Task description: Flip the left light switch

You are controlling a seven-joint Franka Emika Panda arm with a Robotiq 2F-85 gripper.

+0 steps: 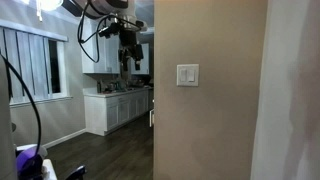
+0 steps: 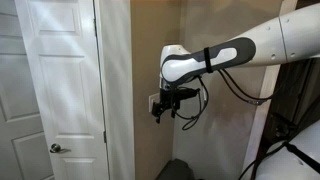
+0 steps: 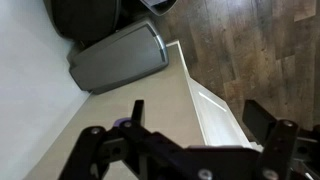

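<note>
A small white square wall plate (image 1: 187, 75) sits on the beige wall, and the left light switch (image 1: 183, 75) is its left rocker. The plate also shows edge-on in an exterior view (image 2: 152, 101); the rockers cannot be told apart there. My gripper (image 1: 128, 60) hangs from the arm in front of the wall, left of the plate and a little higher, not touching it. In an exterior view my gripper (image 2: 161, 108) is close beside the plate. In the wrist view my gripper (image 3: 200, 115) is open and empty, and the switch is out of sight.
A white panelled door (image 2: 55, 90) stands next to the wall corner. Below, the wrist view shows a grey bin (image 3: 118, 55), white trim (image 3: 210, 105) and dark wood floor (image 3: 260, 50). A kitchen with white cabinets (image 1: 115, 108) lies behind.
</note>
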